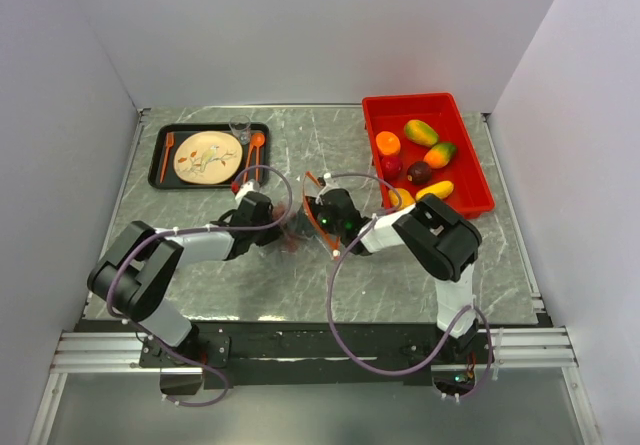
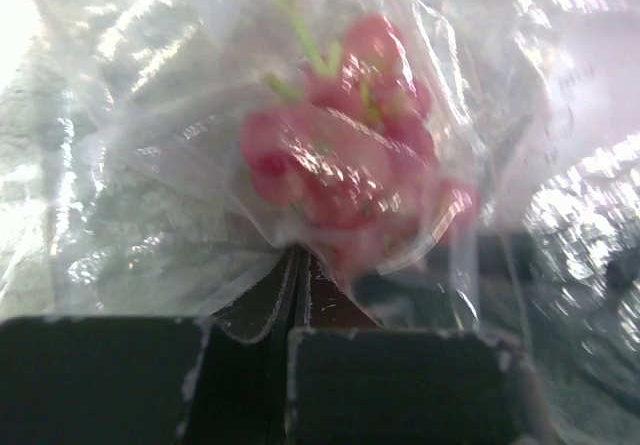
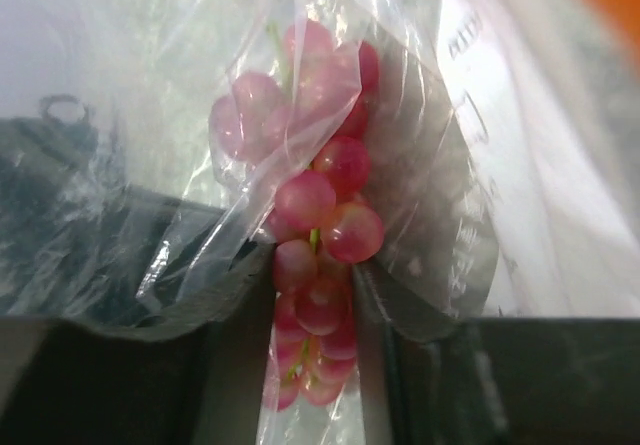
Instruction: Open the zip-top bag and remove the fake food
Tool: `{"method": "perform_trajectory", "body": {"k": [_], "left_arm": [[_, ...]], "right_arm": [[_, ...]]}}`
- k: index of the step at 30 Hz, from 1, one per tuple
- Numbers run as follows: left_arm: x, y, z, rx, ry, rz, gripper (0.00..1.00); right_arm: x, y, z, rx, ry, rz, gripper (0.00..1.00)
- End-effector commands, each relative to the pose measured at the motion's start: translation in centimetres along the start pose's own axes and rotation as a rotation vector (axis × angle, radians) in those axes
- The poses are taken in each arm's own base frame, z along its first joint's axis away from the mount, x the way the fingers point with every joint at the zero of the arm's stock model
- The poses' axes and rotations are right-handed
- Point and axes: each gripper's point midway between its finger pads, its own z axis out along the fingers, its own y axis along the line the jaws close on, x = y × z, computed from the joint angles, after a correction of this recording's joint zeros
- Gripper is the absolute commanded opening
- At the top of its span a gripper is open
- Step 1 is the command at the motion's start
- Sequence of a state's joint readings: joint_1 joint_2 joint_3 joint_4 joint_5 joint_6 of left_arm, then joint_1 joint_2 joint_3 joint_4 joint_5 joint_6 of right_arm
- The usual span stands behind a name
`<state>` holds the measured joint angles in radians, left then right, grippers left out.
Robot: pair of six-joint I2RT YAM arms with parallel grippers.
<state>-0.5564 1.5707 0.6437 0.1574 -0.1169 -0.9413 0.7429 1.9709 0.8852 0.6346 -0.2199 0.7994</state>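
The clear zip-top bag (image 1: 298, 227) hangs between my two grippers at the table's middle. Its orange-red zipper strip (image 1: 311, 181) curls up beside the right gripper. My left gripper (image 2: 298, 265) is shut on a fold of the bag's plastic (image 2: 150, 165); it also shows in the top view (image 1: 283, 229). A bunch of pinkish grapes (image 2: 345, 155) lies inside the bag just ahead of it. My right gripper (image 3: 315, 285), seen from above at the bag's right side (image 1: 316, 215), is closing on the grapes (image 3: 320, 215), with bag film wrapped round them. Other fake fruits (image 1: 421, 132) lie in the red bin (image 1: 470, 155).
A black tray (image 1: 158, 160) at the back left holds a beige plate (image 1: 207, 157), orange cutlery (image 1: 256, 150) and a small clear glass (image 1: 240, 128). The red bin stands at the back right, close behind the right arm. White walls enclose the table.
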Motion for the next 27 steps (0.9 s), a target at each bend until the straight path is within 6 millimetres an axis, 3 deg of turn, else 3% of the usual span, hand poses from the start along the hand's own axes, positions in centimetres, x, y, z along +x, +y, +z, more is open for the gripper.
{"method": "perform_trajectory", "body": {"k": [1,8,27], "left_arm": [[-1.7,-0.9,-0.8,-0.04,-0.055,-0.028,0.01],[-1.9,1.0,-1.3,-0.121,-0.085,-0.075,0.01],[-2.5,4.8,-0.8,-0.359,-0.104,-0.063,0.01]], "right_arm": [[-1.6,2.3,-2.2,-0.07,-0.038,0.009,0.36],[-2.7,2.4,-4.3,-0.087,-0.058,0.029,0.34],[-3.0,1.5,-6.5,-0.008,-0.041,0.028,0.35]]}}
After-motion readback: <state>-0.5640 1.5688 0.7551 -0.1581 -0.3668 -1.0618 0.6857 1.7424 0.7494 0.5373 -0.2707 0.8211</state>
